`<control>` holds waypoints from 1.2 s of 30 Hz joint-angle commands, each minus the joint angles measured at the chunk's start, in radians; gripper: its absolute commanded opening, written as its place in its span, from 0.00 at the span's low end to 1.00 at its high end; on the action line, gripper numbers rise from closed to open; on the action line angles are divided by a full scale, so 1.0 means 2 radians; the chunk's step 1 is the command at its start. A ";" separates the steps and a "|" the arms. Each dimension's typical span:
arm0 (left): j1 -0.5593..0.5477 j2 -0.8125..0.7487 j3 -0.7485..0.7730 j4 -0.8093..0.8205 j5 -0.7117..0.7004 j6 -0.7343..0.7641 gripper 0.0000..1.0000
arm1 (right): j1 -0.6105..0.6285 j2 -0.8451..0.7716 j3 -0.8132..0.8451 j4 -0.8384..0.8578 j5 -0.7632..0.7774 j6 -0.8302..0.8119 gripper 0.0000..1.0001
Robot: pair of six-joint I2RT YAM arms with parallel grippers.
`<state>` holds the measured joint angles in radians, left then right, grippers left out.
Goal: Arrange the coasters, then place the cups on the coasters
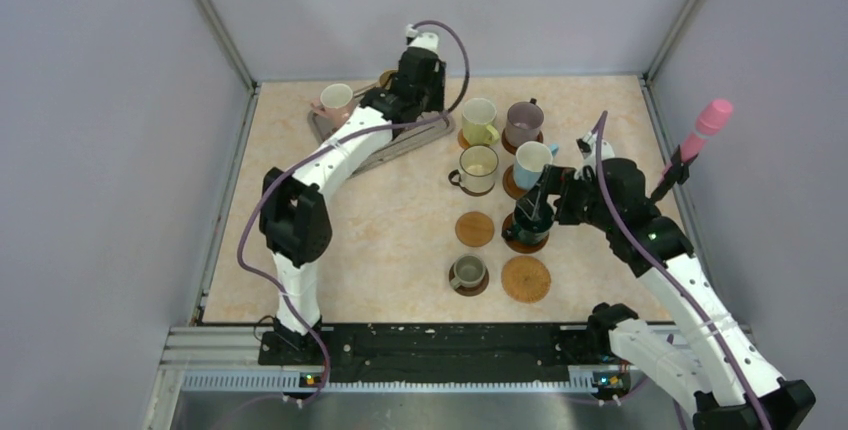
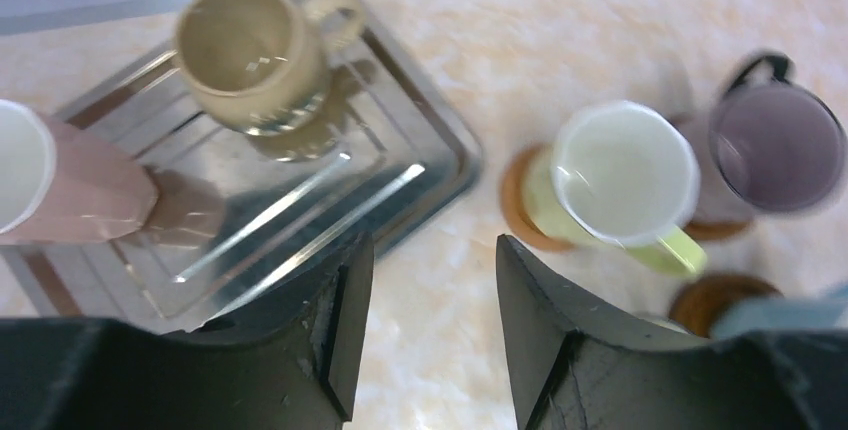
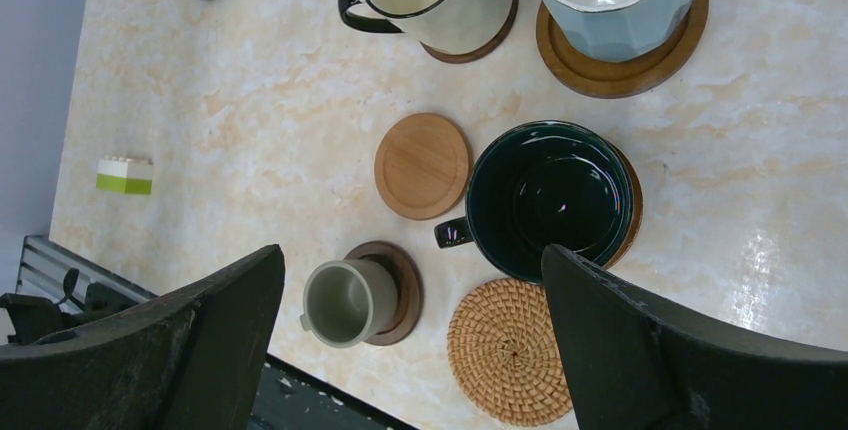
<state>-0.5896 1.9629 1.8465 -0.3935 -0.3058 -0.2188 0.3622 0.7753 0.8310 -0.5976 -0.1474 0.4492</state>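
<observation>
Reaching far back, the left arm [image 1: 330,155] hangs its claw [image 2: 432,250] over the tray [image 2: 440,150] rim. The jaws are partly apart and empty. A tan cup [image 2: 250,55] and a pink cup [image 2: 70,190] sit in the tray. The right arm [image 1: 690,280] bends inward, its claw [image 3: 410,260] wide above the teal cup [image 3: 550,195], which is on a coaster [image 3: 632,200]. The wooden coaster [image 3: 422,165] and woven coaster [image 3: 510,350] lie bare beside the teal cup. Open desk [image 1: 400,220] spreads left.

Soft, even light falls from overhead, leaving the tabletop [image 1: 400,240] bright with only short, faint shadows. The left wrist view is smeared by motion blur: the silver tray [image 2: 300,200] carries streaked glare, and the tan cup [image 2: 250,55] on it and the yellow-green cup [image 2: 625,175] right of it have soft edges. The right wrist view is sharp.
</observation>
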 commanded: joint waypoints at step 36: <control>0.166 0.219 0.145 0.073 0.001 -0.163 0.52 | -0.005 0.057 0.009 0.037 0.001 -0.035 0.99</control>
<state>-0.2596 2.3787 2.1029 -0.2882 -0.3485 -0.5301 0.3622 0.8936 0.8310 -0.5625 -0.1589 0.4000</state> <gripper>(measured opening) 0.521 0.988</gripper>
